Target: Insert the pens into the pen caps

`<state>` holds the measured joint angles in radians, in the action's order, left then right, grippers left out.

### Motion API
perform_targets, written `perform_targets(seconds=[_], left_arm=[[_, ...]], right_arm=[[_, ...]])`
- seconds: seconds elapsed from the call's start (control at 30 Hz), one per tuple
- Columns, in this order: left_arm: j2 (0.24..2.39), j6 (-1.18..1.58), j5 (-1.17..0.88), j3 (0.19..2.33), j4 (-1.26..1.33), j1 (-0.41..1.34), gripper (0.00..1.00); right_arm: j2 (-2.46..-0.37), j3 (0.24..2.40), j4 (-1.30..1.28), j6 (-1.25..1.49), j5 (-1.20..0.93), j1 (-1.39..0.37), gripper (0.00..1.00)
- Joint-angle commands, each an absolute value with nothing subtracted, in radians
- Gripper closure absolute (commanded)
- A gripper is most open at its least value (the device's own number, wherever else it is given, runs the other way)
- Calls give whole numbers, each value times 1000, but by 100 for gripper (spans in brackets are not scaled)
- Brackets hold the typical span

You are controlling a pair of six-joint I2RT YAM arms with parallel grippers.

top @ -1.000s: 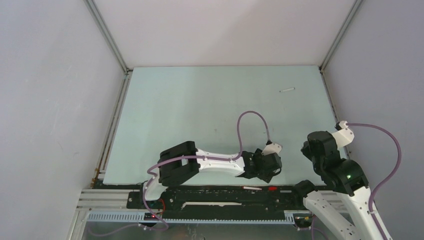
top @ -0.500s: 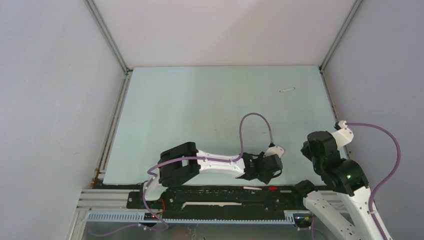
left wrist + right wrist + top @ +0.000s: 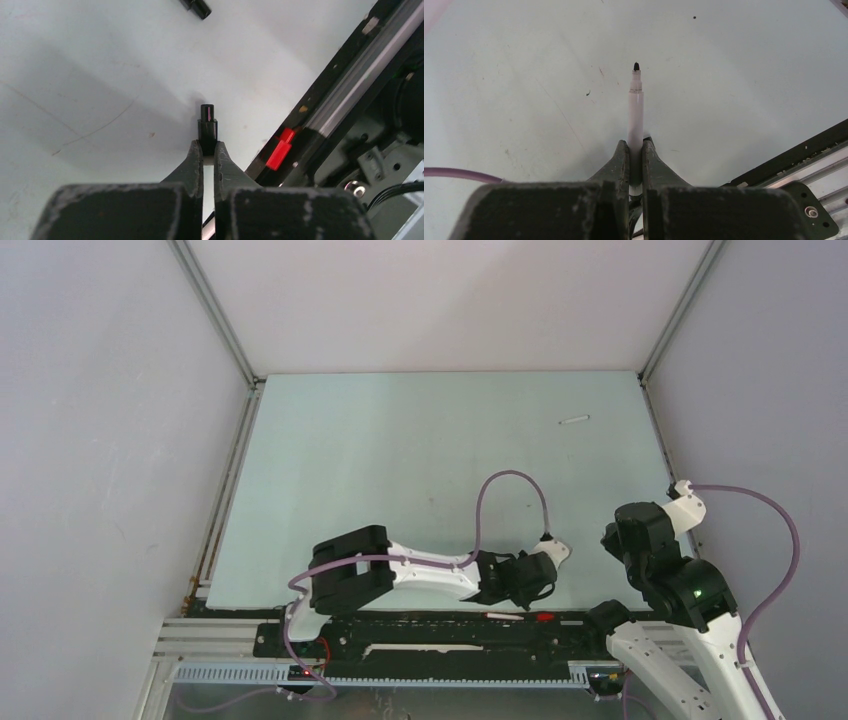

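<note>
In the left wrist view my left gripper (image 3: 208,145) is shut on a small black pen cap (image 3: 207,122), which sticks out past the fingertips just over the table near its front edge. A second black cap (image 3: 197,6) lies farther off on the table. My right gripper (image 3: 635,145) is shut on a white pen (image 3: 635,107), held above the table with its black nib pointing away. From above, the left gripper (image 3: 532,582) sits low at the near edge and the right gripper (image 3: 625,540) is to its right. Another white pen (image 3: 574,420) lies at the far right.
A black rail (image 3: 325,90) runs along the table's near edge, with a red part (image 3: 279,149) on it beside the left gripper. A white stick (image 3: 505,616) lies on that rail (image 3: 420,625). Grey walls enclose the pale table (image 3: 400,460) on three sides.
My left gripper has closed from open onto the black cap, and the left arm has shifted slightly toward the near edge. The right arm has held still with its pen.
</note>
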<state>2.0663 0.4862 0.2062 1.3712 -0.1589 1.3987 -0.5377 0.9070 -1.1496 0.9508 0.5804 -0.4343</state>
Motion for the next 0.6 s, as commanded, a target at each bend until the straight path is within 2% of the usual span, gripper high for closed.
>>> perform_targets(seconds=[0.0,0.13,0.43,0.57], left_arm=[[1963,371,253,1257,-186,1393,100],[1843,239,282,1125,-149,1390,100],[1626,-10,180,863,-89,1392,100],[1585,-106,194,822,-135,1391,100]], right_arm=[[-528,920,-1124,927,582,-434,100],[-530,920,-1093,892,546,-435,100],[-531,858,-923,758,380,-447,100],[-538,826,-855,707,311,-462,100]])
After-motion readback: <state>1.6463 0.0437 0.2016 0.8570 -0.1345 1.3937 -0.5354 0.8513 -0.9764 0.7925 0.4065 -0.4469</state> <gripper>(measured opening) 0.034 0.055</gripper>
